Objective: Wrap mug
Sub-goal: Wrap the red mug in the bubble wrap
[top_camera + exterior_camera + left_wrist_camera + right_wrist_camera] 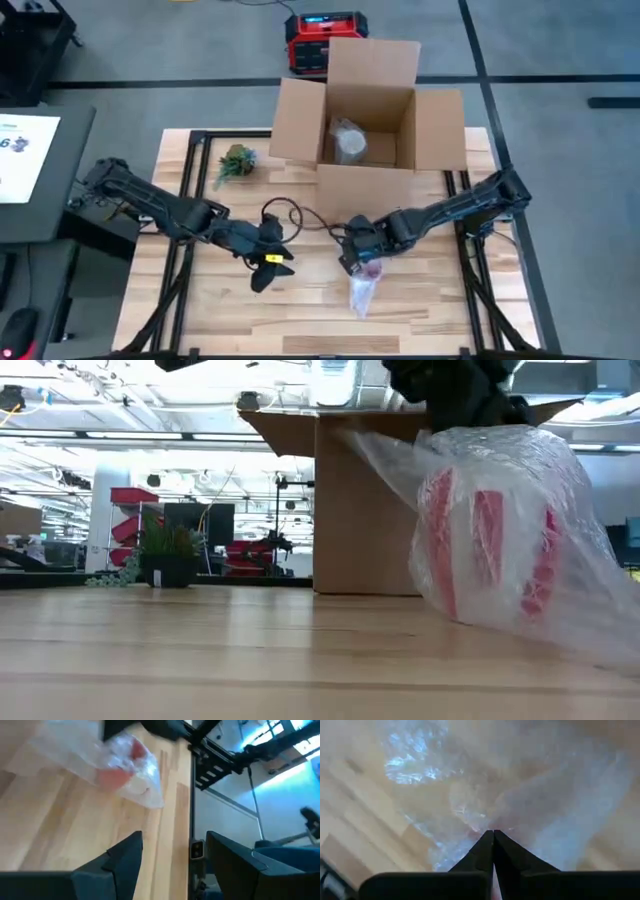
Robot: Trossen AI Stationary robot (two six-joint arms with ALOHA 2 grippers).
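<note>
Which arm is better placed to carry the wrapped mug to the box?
Right. The right claw is shut on the bubble wrap around the mug; the left claw is open beside it, holding nothing.

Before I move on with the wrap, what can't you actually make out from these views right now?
- Mug: low view shows only red patches through the bubble wrap; shape and handle unclear.
- Right tool: fingers meet on the wrap; whether they pinch the mug too is hidden.
- Object in the cardboard box: high view, too small to identify.
- Left tool: open, apart from the wrap.
</note>
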